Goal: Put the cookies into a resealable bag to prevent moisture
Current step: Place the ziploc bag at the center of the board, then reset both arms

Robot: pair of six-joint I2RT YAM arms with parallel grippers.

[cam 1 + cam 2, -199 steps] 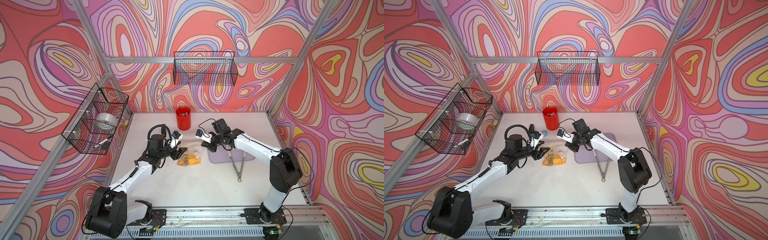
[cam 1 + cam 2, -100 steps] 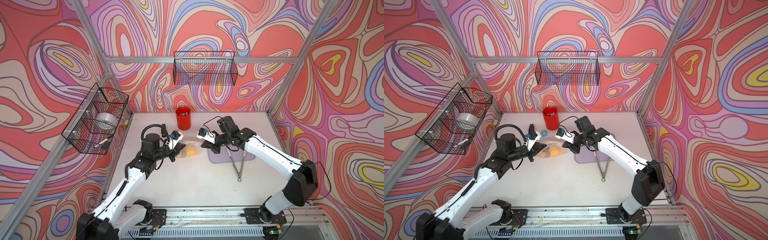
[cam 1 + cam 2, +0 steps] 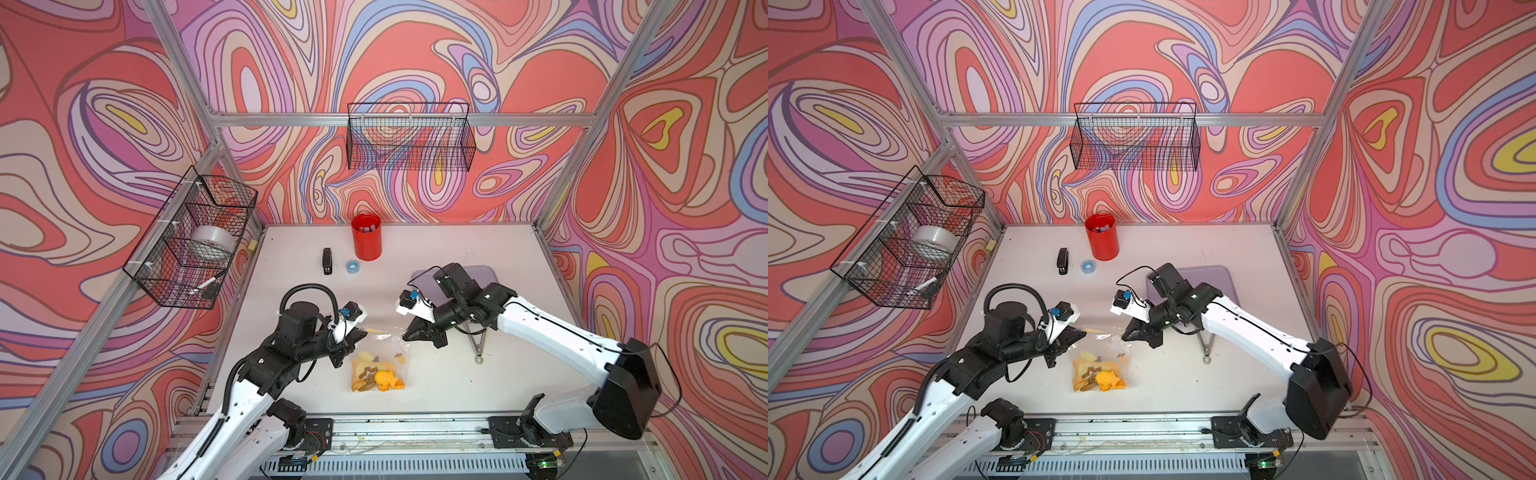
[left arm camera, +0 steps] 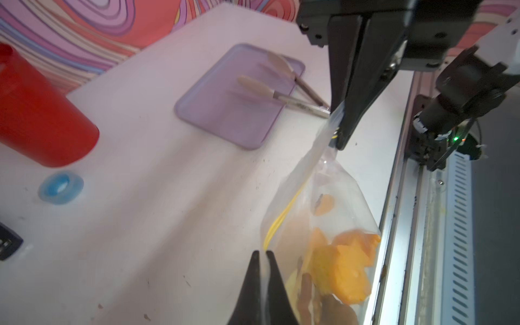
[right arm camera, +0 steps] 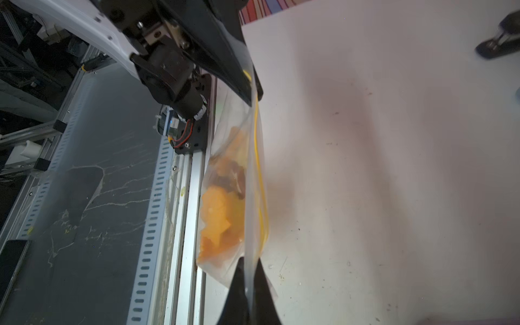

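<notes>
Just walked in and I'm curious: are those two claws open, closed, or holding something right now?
Left gripper: closed, pinching one end of the resealable bag at its top edge.
Right gripper: closed, pinching the other end of that edge.

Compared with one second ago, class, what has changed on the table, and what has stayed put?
The left claw closed on a top corner of the resealable bag; the right claw, shut throughout, holds the other. Both arms drew back toward the front edge of the table, carrying the bag, cookies inside, with them. The red cup, lilac tray and tongs stayed put.
</notes>
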